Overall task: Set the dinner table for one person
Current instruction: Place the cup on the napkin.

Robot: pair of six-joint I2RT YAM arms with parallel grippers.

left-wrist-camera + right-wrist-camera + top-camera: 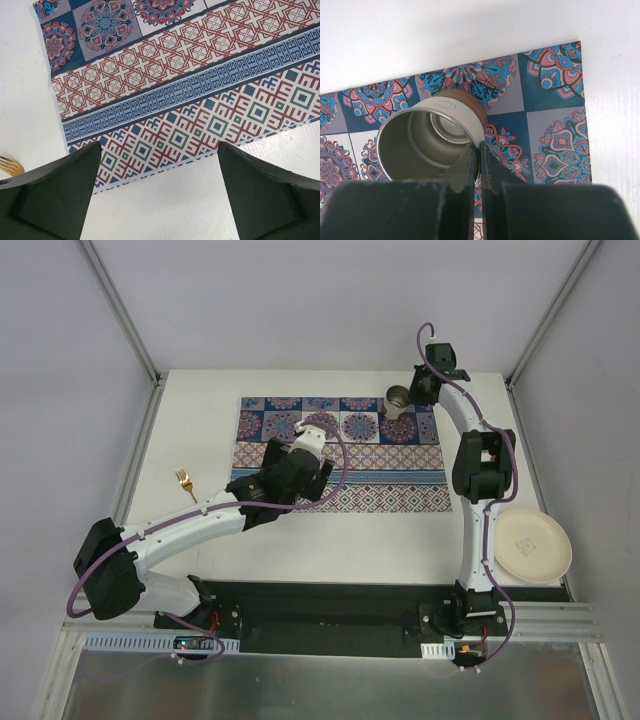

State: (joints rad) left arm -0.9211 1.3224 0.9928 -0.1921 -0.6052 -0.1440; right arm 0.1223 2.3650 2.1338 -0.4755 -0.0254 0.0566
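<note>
worktop [380, 540]: flat, white, aluminium-railed | placemat [340, 455] patterned, upper centre; plate [533, 545] lower right; fork [186, 483] left | grey walls [60, 390] | left jaws wide, empty | right jaws pinching cup [420, 145] rim

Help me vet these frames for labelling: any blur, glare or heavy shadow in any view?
Top external: even, soft light, sharp throughout, only faint shadows, no glare on the plate. Left wrist: placemat pattern crisp; the left hand is dark and detail-poor. Right wrist: cup sharp with mild sheen inside; right hand nearly black.
</note>
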